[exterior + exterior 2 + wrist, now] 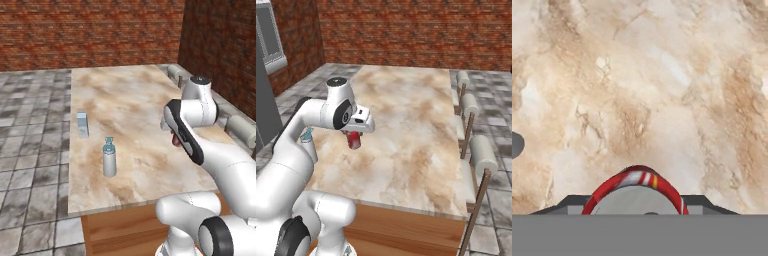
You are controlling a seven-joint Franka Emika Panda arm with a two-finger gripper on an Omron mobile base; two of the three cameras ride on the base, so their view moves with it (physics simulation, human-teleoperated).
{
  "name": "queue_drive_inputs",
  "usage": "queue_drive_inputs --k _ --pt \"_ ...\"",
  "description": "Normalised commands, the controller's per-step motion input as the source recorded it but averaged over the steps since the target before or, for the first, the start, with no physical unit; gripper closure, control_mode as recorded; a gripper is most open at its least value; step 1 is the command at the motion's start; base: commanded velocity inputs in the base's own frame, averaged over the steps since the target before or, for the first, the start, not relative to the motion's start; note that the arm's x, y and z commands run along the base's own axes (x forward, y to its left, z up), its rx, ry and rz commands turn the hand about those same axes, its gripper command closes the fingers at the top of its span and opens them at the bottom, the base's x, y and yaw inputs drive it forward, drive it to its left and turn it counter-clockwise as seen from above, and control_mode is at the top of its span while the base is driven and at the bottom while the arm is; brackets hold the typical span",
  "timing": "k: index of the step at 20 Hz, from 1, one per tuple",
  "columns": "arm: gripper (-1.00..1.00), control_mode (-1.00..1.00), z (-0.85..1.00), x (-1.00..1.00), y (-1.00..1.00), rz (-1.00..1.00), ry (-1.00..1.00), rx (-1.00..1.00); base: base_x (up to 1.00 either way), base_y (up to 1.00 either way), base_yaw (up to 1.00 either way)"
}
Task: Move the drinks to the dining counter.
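- Brick walls (90,30) stand at the top of both base views, and a grey tile floor (30,150) lies on the left of the left base view.
- One big brown stone desk (411,135) sits in the middle of the right base view. This looks like the place where the drinks must go.
- The tool (355,136) is clamped on a red can (355,140), left of the middle in the right base view.
- I think the can is held from the top so it stays upright and nothing spills.
- The can hangs above the desk and does not seem to touch it yet. In the hand view its silver top with a red rim (634,192) shows at the bottom middle, with stone under it.
- A grey bottle with a blue cap (109,159) stands upright on the desk, near the lower left edge in the left base view. It looks already moved.
- A small pale block (82,124) stands just above the bottle in that view. I cannot tell what it is.
- Count: one can, one grey bottle, one pale block.
- Three white chairs (483,155) line the right edge of the desk in the right base view.
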Motion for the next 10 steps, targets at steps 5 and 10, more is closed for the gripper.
queue_drive_inputs --k 5,10 --pt "1.00 -1.00 -0.15 0.00 -0.02 0.00 0.05 0.03 0.00 0.00 0.00" --pt "1.00 -1.00 -0.22 0.00 -0.09 0.00 0.02 0.02 0.00 0.00 0.00"
